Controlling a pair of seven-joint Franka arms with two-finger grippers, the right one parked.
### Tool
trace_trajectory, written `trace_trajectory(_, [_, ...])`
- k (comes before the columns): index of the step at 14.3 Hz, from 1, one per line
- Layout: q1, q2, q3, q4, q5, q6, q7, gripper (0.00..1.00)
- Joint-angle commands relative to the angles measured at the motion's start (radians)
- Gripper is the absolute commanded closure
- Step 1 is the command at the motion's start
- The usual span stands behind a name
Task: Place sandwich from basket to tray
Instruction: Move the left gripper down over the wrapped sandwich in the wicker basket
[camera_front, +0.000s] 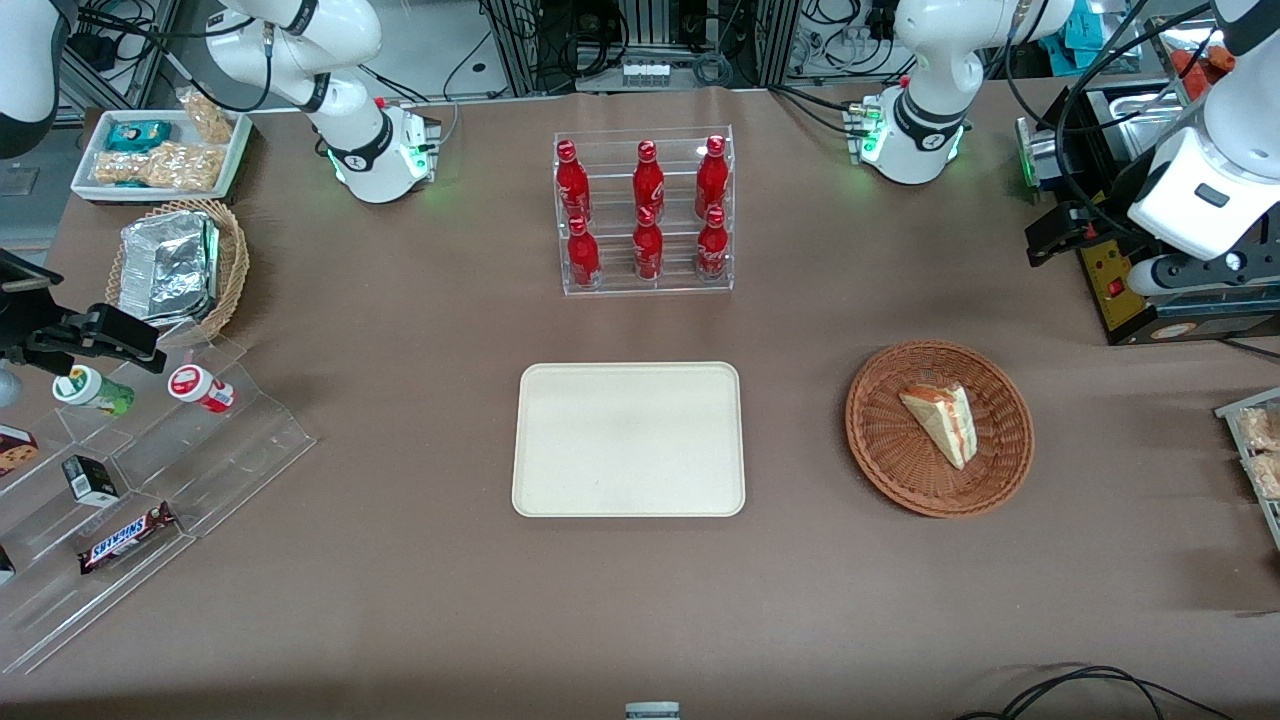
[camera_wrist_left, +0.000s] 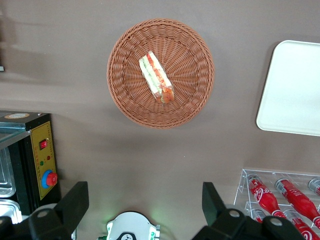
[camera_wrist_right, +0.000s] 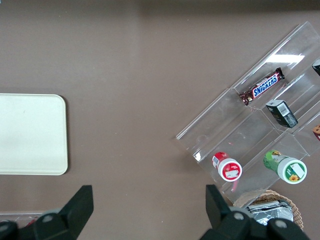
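The sandwich (camera_front: 942, 420) (camera_wrist_left: 156, 77), a pale wedge with red and green filling, lies in the reddish-brown wicker basket (camera_front: 885, 455) (camera_wrist_left: 125, 95) toward the working arm's end of the table. The cream tray (camera_front: 628, 440) (camera_wrist_left: 295, 90) (camera_wrist_right: 30, 135) lies bare beside the basket at mid-table. My left gripper (camera_front: 1052, 240) (camera_wrist_left: 145, 202) hangs high above the table, farther from the front camera than the basket. It is open wide, with nothing between its fingers (camera_wrist_left: 75, 200).
A clear rack of red bottles (camera_front: 645, 215) stands farther back than the tray. A black control box (camera_front: 1130, 290) (camera_wrist_left: 42, 165) sits near the gripper, beside the arm's base (camera_front: 915, 140). A foil-filled tan basket (camera_front: 175, 265) and a stepped acrylic snack shelf (camera_front: 150, 470) lie toward the parked arm's end.
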Motion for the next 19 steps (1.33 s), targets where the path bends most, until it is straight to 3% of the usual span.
trace_trajectory(1, [-0.002,0.011,0.002,0.028,0.012,0.000,0.006,0.00])
trace_trajectory(10, [0.000,0.078,0.030,0.008,0.055,0.054,-0.021,0.00])
trace_trajectory(13, [0.010,0.118,0.052,-0.020,0.046,0.108,-0.196,0.00])
trace_trajectory(17, [0.030,0.206,0.057,-0.041,0.035,0.160,-0.218,0.00])
trace_trajectory(19, [0.030,0.221,0.057,-0.133,0.035,0.290,-0.309,0.00])
